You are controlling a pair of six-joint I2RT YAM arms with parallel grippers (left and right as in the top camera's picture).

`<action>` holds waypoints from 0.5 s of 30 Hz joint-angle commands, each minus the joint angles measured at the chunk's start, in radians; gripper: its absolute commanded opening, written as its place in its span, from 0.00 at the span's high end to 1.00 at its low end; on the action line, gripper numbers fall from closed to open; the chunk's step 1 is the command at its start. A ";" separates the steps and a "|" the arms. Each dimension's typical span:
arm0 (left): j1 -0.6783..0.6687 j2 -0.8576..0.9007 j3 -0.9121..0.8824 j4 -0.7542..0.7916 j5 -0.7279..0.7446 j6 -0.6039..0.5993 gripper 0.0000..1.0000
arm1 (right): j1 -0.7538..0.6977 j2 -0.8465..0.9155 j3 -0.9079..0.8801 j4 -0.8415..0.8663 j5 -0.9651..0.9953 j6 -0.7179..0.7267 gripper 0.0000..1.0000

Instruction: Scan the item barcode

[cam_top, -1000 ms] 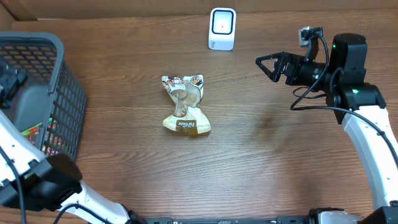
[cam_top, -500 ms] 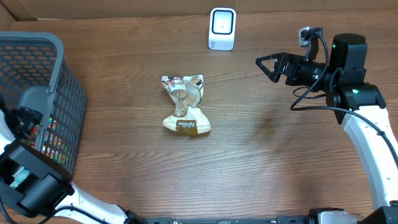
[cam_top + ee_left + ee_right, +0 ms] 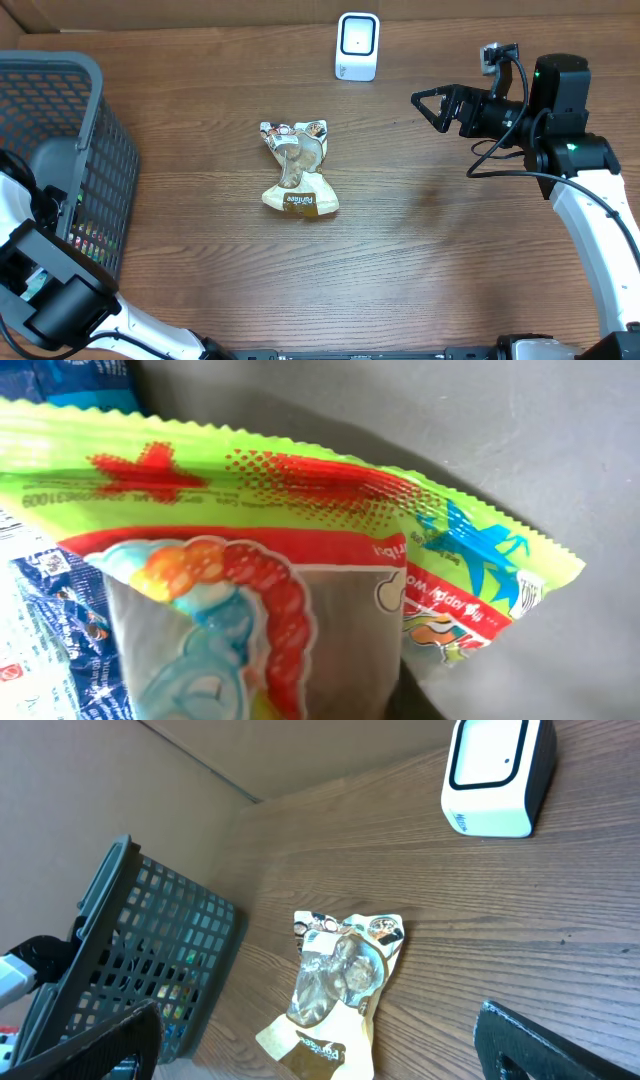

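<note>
While the brown wooden bench (image 3: 430, 260) is carrying everything, the grey mesh basket (image 3: 70, 75) is standing at its left edge, holding a jumble of bright packets behind its lattice wall. The left arm (image 3: 40, 285) is reaching down into that basket. The left hand is sitting very close to the contents, and it is closing on a candy packet. The right arm (image 3: 590, 190) is hanging over the right side of the bench, with the right hand (image 3: 428, 107) pointing left, its fingers spread wide and holding nothing. The snack pouch (image 3: 297, 170) is lying flat near the middle of the bench, its long axis running from far side to near side. Its crumpled printed end is pointing toward the scanner (image 3: 357, 45), and its tan labelled end is flaring toward the near edge. That white scanner is standing at the far edge, well apart from the pouch. Inside the basket, a green-bordered candy packet (image 3: 300, 490) with red stars is filling the left wrist view. Its serrated seal is slanting from upper left down to the right, and a blue-and-white packet (image 3: 50, 610) is lying just beside it.
</note>
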 commanded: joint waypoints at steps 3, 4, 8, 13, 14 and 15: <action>-0.002 0.008 0.082 -0.088 0.014 0.015 0.96 | 0.002 -0.013 0.023 0.010 0.006 -0.007 0.00; -0.002 0.008 0.129 -0.123 0.029 0.015 0.96 | 0.002 -0.013 0.023 0.010 0.006 -0.007 0.00; -0.002 0.008 0.358 -0.267 0.114 0.010 0.96 | 0.002 -0.013 0.023 0.010 0.006 -0.007 0.00; -0.007 0.008 0.704 -0.455 0.241 -0.015 0.95 | 0.002 -0.013 0.023 0.010 0.006 -0.007 0.00; -0.010 0.007 0.770 -0.489 0.268 -0.016 0.96 | 0.002 -0.013 0.023 0.010 0.006 -0.007 0.00; -0.014 0.005 0.828 -0.519 0.294 -0.015 0.96 | 0.002 -0.013 0.023 0.010 0.006 -0.006 0.00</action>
